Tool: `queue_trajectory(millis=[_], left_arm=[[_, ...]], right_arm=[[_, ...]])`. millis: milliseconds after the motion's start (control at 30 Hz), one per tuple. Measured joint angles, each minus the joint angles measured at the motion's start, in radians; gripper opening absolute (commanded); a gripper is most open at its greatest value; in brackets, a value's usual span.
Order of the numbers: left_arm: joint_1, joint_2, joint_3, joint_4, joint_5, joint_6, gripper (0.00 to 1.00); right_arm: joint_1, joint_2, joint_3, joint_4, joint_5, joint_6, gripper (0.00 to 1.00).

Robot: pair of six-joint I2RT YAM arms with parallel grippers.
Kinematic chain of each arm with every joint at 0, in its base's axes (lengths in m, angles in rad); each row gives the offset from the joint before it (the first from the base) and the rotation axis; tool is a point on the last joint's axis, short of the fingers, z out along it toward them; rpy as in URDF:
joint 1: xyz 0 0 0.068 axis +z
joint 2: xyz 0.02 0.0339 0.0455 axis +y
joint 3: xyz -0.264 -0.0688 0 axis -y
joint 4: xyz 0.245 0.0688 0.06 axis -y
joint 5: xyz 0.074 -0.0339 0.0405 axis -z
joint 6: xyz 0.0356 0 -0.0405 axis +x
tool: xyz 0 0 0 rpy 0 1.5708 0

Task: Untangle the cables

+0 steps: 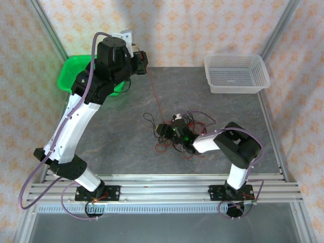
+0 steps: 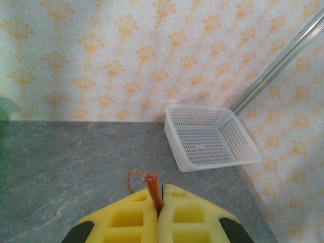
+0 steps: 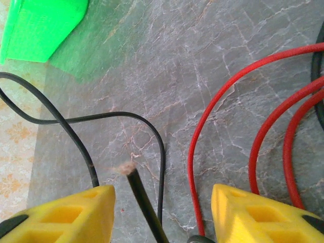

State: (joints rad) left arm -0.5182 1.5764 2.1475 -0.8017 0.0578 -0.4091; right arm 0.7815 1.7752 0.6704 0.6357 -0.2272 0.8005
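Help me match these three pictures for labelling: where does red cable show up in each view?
Top external: red cable runs taut from the left end effector down toward the middle of the grey marbled table.
Left wrist: its frayed end is pinched between the yellow fingers, bottom centre.
Right wrist: red loops lie across the right half.
Shared landmark: that grey marbled table.

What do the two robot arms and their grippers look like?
The left arm and the right arm have white links, black joints and purple cables alongside. The left gripper and the right gripper each have two blocky yellow fingers with square recesses and black edges.
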Motion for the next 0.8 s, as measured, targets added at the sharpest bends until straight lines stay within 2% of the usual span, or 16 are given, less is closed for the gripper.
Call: queue_trajectory(millis=[133, 333, 533, 800], left_arm=[[0.003, 0.005, 0.032, -0.002, 0.001, 0.002, 0.00], [0.006, 0.004, 0.038, 0.044, 0.003, 0.011, 0.00], [0.011, -0.039, -0.031, 0.131, 0.005, 0.010, 0.00], [0.011, -0.051, -0.085, 0.167, 0.012, 0.007, 0.00]], right_arm=[[0.000, -0.008, 0.013, -0.041, 0.014, -0.005, 0.58], [0.002, -0.065, 0.012, -0.140, 0.019, -0.063, 0.58], [0.026, -0.193, 0.013, -0.274, 0.047, -0.227, 0.67], [0.036, -0.407, 0.017, -0.396, 0.131, -0.441, 0.67]])
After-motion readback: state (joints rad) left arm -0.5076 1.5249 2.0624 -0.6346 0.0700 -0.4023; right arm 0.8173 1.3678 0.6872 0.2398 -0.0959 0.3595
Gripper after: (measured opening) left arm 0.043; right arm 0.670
